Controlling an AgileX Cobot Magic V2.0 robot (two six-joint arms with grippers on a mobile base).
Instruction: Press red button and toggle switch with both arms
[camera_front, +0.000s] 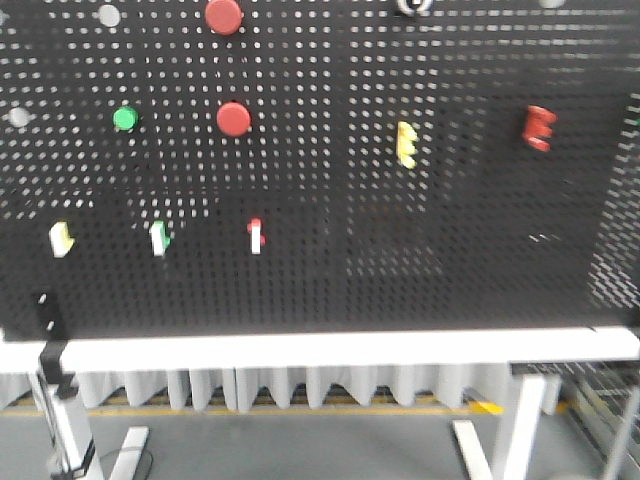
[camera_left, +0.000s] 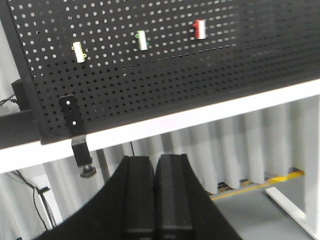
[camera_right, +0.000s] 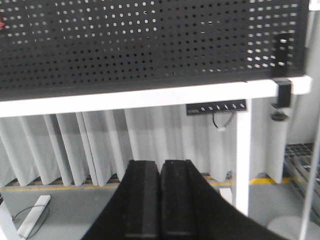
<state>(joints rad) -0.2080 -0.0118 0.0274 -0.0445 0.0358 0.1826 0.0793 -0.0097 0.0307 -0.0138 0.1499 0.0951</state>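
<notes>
The front view shows a black pegboard (camera_front: 330, 270). The red button (camera_front: 224, 15), the larger of two, sits at the top edge. A smaller red button (camera_front: 234, 119) is below it. The toggle switch (camera_front: 413, 5), a black knob in a silvery ring, is cut off by the top edge. Neither arm shows in the front view. My left gripper (camera_left: 155, 159) is shut and empty, low before the table edge. My right gripper (camera_right: 160, 164) is shut and empty, also below the table edge. Neither wrist view shows the button or the toggle switch.
A green button (camera_front: 124, 119), a yellow lumpy switch (camera_front: 406, 145), a red lumpy switch (camera_front: 538, 127) and three small white switches (camera_front: 256, 235) are on the board. The white table edge (camera_left: 200, 112) carries clamps (camera_left: 75, 125). A white table leg (camera_right: 242, 150) stands right.
</notes>
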